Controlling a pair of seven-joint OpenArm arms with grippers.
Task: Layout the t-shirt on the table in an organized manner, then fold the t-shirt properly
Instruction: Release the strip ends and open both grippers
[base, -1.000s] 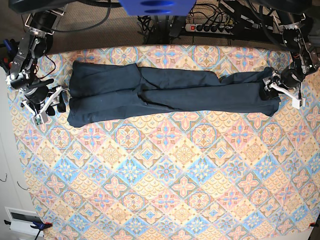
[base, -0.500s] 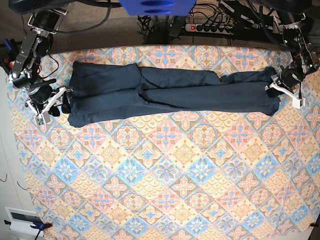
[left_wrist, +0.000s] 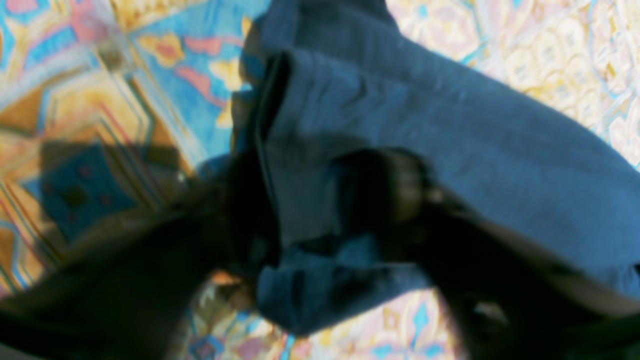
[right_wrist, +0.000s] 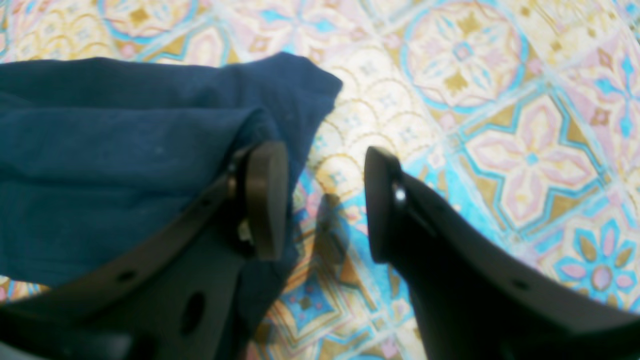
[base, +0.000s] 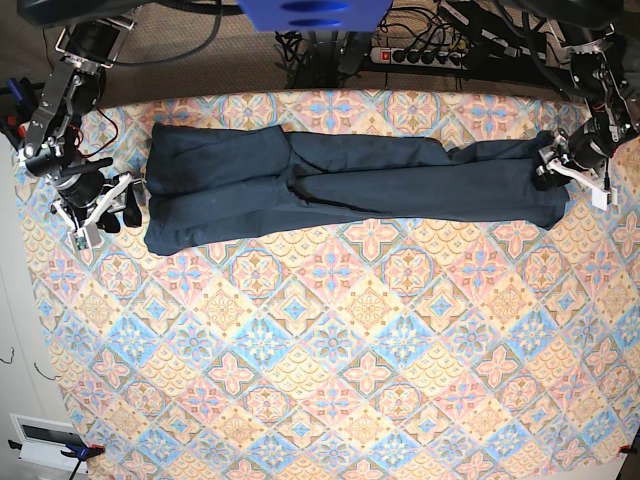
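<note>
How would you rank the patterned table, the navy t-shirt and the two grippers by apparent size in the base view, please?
1. Patterned table
2. Dark navy soft-fabric t-shirt
3. Right gripper and left gripper: both small, too alike to rank.

We take this for a robotics lab or test room rather than a home. We see a table (base: 330, 400) under a patterned tile-print cloth, with two robot arms mounted at its far corners. Behind it, on a bare brown floor, a power strip (base: 420, 55) lies among tangled black cables (base: 330, 50). A blue mount (base: 305, 12) hangs overhead at the far edge.
</note>
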